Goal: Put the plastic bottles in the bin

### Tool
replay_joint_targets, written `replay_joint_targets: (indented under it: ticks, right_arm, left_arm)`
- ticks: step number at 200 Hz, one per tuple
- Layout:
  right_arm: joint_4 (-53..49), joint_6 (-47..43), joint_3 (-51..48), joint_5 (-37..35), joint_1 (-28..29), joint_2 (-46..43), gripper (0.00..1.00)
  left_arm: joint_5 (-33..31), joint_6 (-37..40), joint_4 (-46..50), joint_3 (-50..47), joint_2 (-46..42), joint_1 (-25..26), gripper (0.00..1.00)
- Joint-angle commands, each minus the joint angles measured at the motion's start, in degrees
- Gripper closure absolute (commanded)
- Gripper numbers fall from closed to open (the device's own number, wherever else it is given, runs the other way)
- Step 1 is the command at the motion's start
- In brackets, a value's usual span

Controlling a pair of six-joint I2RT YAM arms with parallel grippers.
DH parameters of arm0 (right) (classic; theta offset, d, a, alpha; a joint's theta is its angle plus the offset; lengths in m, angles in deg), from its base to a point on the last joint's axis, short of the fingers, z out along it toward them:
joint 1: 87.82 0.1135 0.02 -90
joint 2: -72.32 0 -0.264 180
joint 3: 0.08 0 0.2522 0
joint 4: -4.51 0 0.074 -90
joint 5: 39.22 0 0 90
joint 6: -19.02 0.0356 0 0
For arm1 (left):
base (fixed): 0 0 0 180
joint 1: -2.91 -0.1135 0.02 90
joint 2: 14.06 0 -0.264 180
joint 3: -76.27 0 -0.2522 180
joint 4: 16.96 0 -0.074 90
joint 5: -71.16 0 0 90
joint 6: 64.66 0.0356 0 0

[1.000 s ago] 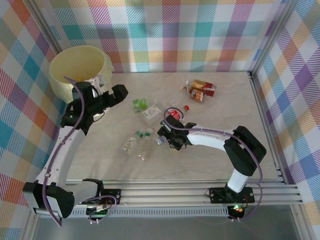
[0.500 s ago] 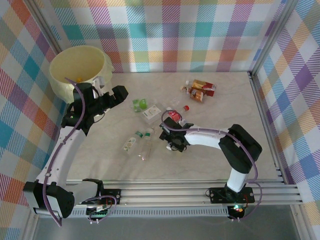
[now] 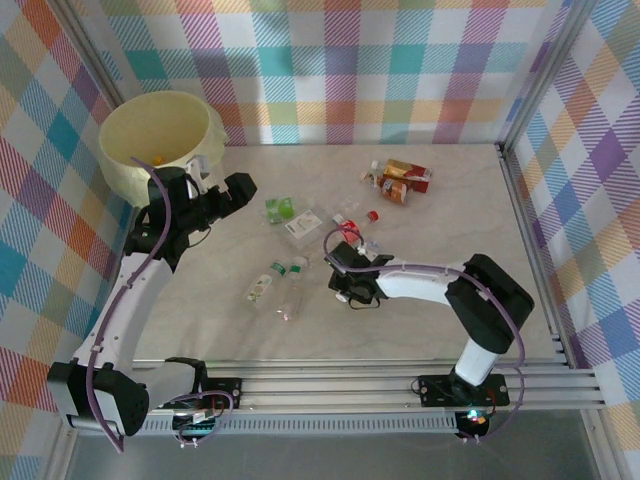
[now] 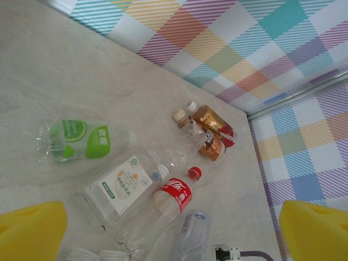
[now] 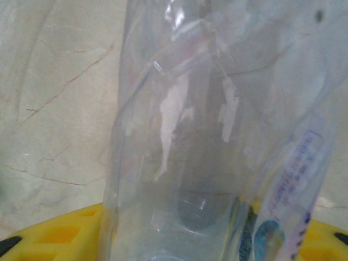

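Fingers (image 5: 51, 234) of the right gripper (image 5: 179, 242) are squeezing a crumpled clear plastic bottle (image 5: 206, 109) between them; the left gripper (image 4: 173, 231) is hanging wide open.

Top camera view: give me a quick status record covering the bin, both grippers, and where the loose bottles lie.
bin: upright, far left corner
left gripper: open, nothing between its pads, beside the bin
right gripper: closed on a clear bottle, middle of the table
loose, centre: green-label bottle, white-label bottle
loose, nearer the arms: two bottles
loose, back: amber pair
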Motion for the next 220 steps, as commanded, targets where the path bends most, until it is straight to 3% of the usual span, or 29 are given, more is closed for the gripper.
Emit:
replay_joint_targets:
  ticks: [1,86,132,188,220]
  right_arm:
    - [0.34,-6.89,-2.24,-2.63,-0.12,-4.63,0.52]
    - [5.09,-27.23,-5.73,-5.88,-0.12,-18.13,0.63]
    - [10.54,-36.26,-3.32,0.95,-0.12,-22.44,0.67]
    - [16.52,-41.27,1.48,12.95,-0.12,-23.21,0.67]
    - [15.92,-43.27,4.72,17.85,-0.12,-21.76,0.67]
  left_arm:
    - [3.11,-0.72,-3.09,-0.63,0.26,0.64,0.0]
    - [5.65,-0.22,-7.69,1.37,4.73,10.31,0.0]
    - [12.18,1.62,-9.87,3.81,9.78,14.61,0.0]
    - [24.36,1.84,-14.29,3.93,12.69,15.64,0.0]
    - [25.18,2.25,-14.49,3.72,12.6,16.33,0.0]
